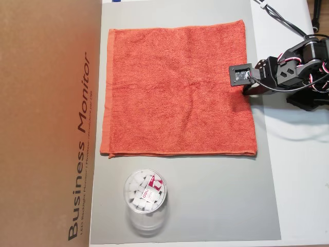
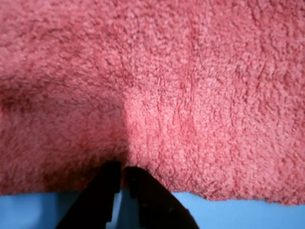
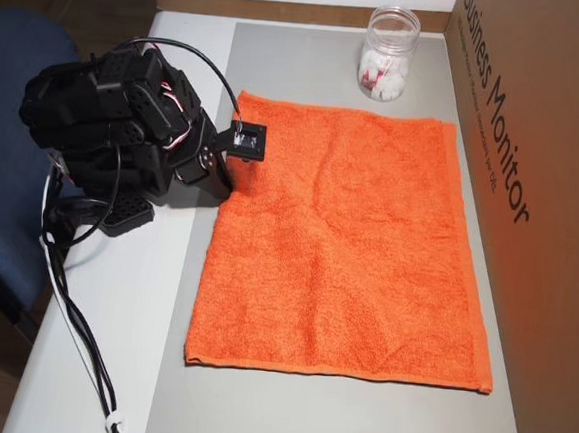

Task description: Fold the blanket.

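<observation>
The orange-red terry blanket lies spread flat on a grey mat. It also shows in another overhead view as the blanket. My gripper stands at the middle of the blanket's right edge in an overhead view, and at its left edge in the other. In the wrist view the two black fingers are pressed nearly together, and the gripper pinches the blanket at its hem, where a small crease rises from the tips.
A clear plastic cup holding white and red bits stands on the mat just beyond one blanket edge. A brown cardboard box lines the mat's far side. The arm's base and cables sit on the white table beside a blue chair.
</observation>
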### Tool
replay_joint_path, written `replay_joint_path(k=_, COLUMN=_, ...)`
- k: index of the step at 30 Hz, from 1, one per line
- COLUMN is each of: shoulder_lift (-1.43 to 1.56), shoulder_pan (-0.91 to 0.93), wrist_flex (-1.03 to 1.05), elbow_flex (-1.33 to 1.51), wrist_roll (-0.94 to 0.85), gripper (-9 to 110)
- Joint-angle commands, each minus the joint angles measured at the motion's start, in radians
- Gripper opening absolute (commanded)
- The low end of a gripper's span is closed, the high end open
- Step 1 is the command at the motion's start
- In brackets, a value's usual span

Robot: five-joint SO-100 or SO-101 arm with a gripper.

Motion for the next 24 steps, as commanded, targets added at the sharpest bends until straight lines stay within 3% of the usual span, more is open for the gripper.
replay_joint_path(k=1, shoulder_lift=0.008, shoulder_pan=-0.005, wrist_flex=0.003, elbow_flex=0.009, wrist_roll=-0.005, gripper=0)
replay_joint_path(k=24, shoulder_lift=0.008, shoulder_pan=-0.005, wrist_flex=0.003, elbow_flex=0.009, wrist_roll=-0.006, gripper=0)
